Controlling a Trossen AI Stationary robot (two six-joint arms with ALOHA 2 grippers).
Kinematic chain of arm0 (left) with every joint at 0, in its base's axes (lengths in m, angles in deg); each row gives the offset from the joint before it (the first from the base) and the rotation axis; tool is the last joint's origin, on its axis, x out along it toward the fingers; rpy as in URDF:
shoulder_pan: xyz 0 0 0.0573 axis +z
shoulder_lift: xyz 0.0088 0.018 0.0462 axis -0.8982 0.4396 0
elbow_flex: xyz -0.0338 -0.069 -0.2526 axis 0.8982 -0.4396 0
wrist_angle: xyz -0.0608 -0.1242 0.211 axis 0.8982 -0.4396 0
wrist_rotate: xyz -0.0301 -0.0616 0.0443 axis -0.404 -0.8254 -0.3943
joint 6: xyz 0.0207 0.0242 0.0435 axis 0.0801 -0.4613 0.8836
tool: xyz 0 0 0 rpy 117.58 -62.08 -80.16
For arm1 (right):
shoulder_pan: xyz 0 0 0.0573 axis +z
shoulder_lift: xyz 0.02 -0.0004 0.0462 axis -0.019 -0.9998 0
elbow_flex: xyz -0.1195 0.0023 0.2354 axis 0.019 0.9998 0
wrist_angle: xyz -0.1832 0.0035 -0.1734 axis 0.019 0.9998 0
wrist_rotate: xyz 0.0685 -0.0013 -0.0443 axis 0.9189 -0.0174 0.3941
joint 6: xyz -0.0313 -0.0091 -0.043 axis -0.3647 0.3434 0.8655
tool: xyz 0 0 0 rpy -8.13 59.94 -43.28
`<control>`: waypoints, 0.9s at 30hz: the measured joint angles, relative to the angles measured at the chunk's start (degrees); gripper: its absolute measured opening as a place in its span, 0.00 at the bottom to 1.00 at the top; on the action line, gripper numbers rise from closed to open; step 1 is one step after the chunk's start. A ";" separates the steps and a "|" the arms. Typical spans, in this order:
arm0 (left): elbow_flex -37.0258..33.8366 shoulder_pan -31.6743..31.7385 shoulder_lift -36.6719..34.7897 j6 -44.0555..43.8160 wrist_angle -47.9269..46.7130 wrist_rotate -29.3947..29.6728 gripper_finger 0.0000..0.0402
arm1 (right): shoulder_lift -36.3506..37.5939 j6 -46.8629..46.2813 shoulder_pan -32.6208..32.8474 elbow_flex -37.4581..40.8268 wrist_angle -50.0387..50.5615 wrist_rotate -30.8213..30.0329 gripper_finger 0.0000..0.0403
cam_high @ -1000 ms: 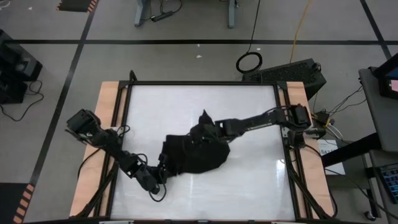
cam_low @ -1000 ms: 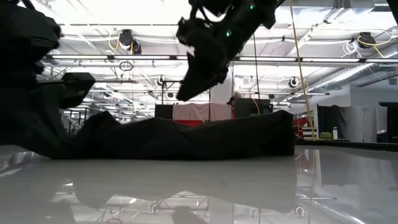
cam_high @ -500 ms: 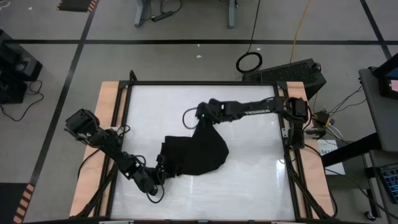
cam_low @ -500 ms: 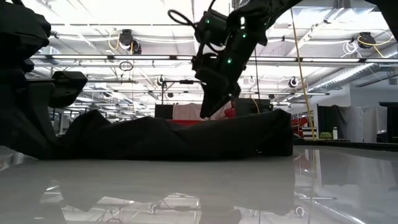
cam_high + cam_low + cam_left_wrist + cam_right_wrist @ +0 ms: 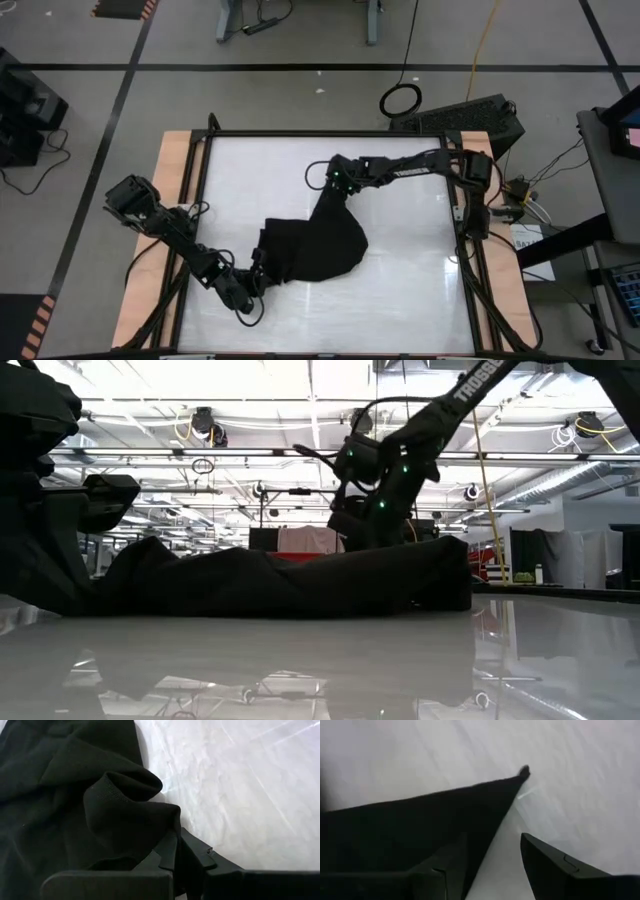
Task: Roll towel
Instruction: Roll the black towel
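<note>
The left gripper (image 5: 262, 268) pinches the soft, rumpled black towel (image 5: 315, 245) while the right gripper (image 5: 331, 187) is released above its pointed far corner.

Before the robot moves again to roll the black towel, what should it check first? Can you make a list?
1. The towel is all on the table: ok.
2. The left gripper is holding the towel's edge: ok, cloth sits pinched between its fingers.
3. The right gripper has let go: ok, fingers apart, towel corner lying flat on the table.
4. The towel is flat enough to roll: not ok, it is bunched and folded.
5. The white tag is showing: cannot tell.
</note>
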 joint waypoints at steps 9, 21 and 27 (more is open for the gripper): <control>-0.02 0.02 0.00 0.02 0.04 0.07 0.04 | -2.32 -1.87 -0.27 0.85 -9.63 6.11 0.43; -0.02 0.16 0.00 0.07 0.01 0.46 0.04 | -2.30 1.09 -0.04 0.76 -11.97 6.25 0.05; -0.07 0.15 0.00 0.09 -0.21 1.57 0.04 | -2.09 2.12 1.34 0.74 -11.81 6.20 0.01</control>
